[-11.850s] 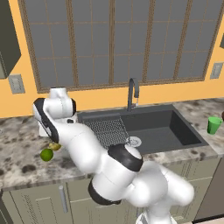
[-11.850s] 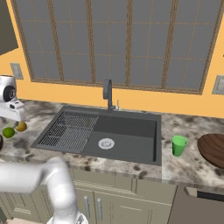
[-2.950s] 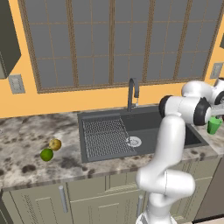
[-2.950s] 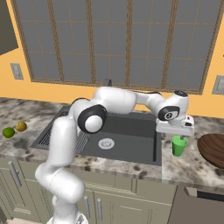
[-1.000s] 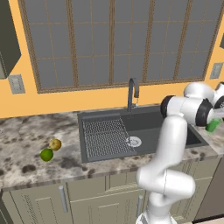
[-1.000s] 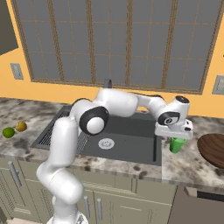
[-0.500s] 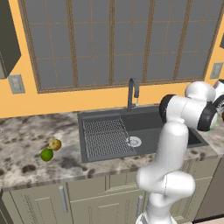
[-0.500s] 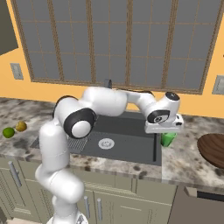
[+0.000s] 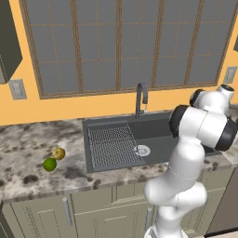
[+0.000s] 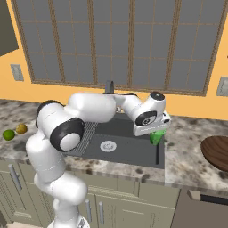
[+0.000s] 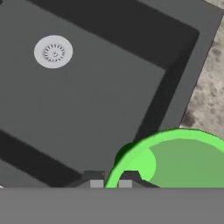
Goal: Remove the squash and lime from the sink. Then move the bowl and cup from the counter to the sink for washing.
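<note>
Left base view: squash (image 9: 58, 153) and lime (image 9: 49, 163) lie on the worktop left of the sink (image 9: 139, 135).

Right base view: cup (image 10: 156, 136) hangs under the hand over the sink's right edge; bowl (image 10: 217, 152) sits on the worktop well right of the sink.

Hand view: jaws clamped on the cup rim, one finger (image 11: 127, 176) inside the wall. Judged light, rigid, smooth plastic; the thin rim pinch could slip.

A gridded window (image 9: 121, 46) spans the orange wall (image 9: 28, 109) above a speckled granite counter (image 9: 28, 144) and pale cabinet doors (image 9: 107, 211).
</note>
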